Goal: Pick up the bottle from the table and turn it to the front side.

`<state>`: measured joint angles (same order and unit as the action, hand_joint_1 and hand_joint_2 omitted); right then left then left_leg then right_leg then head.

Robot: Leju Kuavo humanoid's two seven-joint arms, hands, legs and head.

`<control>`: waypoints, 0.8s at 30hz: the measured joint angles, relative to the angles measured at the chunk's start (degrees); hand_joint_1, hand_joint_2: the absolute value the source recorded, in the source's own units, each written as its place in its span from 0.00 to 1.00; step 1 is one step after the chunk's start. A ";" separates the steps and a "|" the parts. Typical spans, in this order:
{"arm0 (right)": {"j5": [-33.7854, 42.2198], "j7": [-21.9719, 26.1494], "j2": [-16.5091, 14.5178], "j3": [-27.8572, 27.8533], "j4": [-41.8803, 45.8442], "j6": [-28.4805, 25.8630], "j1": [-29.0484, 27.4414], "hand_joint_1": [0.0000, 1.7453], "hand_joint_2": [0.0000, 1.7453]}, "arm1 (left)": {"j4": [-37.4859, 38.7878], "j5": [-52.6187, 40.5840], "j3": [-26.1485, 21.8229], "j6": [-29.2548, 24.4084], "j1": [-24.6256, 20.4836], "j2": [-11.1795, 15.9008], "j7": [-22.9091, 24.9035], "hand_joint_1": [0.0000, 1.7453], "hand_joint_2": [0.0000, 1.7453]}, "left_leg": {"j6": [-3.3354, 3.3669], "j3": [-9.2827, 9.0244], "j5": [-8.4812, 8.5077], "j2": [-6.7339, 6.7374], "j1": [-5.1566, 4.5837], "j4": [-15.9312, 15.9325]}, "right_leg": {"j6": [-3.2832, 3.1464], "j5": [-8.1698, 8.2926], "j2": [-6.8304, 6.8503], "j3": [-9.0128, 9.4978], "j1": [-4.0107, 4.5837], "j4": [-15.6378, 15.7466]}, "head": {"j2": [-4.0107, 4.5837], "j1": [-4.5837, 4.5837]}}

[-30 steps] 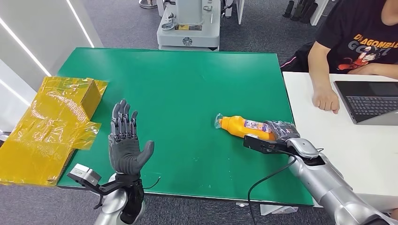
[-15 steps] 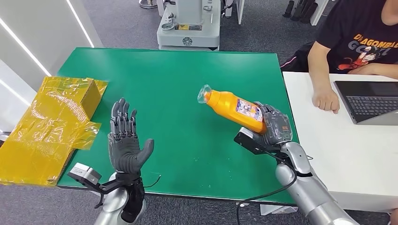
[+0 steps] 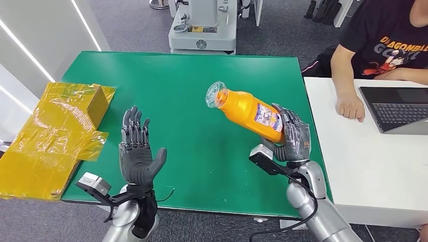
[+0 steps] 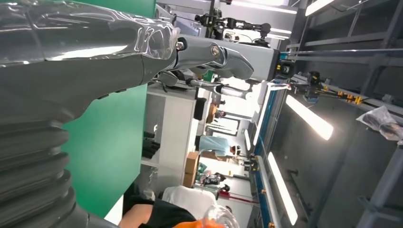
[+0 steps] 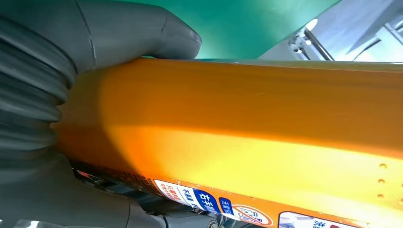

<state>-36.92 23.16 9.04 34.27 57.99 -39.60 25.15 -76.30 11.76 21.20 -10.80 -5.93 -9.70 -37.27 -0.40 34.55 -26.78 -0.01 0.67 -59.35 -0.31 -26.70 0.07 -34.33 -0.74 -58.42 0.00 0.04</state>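
Silver arms with dark grey hands (image 3: 136, 154), ribbed grey wrist covers, black cables, small wrist-mounted camera boxes.

- A robotics lab or workshop, with an office corner.
- Green-topped desk (image 3: 176, 85) standing on grey carpet (image 3: 136, 22).
- Grey-white machine base (image 3: 203, 27) parked behind the desk.
- A seated person (image 3: 376, 43) at a white table (image 3: 383, 161) with an open laptop (image 3: 396, 108).
- Metal racking (image 4: 332, 57), long strip lights (image 4: 309, 116) and stacked cartons (image 4: 191, 164) in the left wrist view.
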 joint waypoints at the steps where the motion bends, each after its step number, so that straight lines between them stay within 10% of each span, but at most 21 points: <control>1: 0.08 0.11 -0.17 -0.01 0.16 0.00 -0.03 1.00 1.00 | 0.11 0.05 0.10 0.01 -0.03 0.00 0.00 0.00 1.00 | 0.00 0.00 0.00 0.00 0.00 0.00 | 0.00 0.00 0.00 0.00 0.00 0.00 | 0.00 -0.01; 14: 4.25 5.18 -3.61 2.84 -0.30 0.60 2.53 1.00 1.00 | 3.44 7.91 2.68 17.23 -1.60 0.39 8.16 0.00 1.00 | 0.00 0.01 0.00 0.00 -0.01 0.00 | 0.00 0.00 -0.01 0.01 0.00 -0.01 | 0.00 -0.01; 24: 5.67 5.05 -6.01 6.05 -2.29 5.53 4.64 1.00 1.00 | 5.23 8.23 3.50 19.35 -2.59 0.51 9.27 0.00 1.00 | 0.00 0.02 0.00 0.00 0.00 0.01 | 0.00 0.00 0.00 0.00 0.00 -0.01 | 0.00 -0.02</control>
<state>-31.24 28.21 3.03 40.32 55.70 -34.08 29.79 -71.06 20.00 24.70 8.56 -8.52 -9.20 -28.00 -0.41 34.57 -26.77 -0.01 0.66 -59.34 -0.31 -26.70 0.07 -34.33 -0.75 -58.43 0.00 0.03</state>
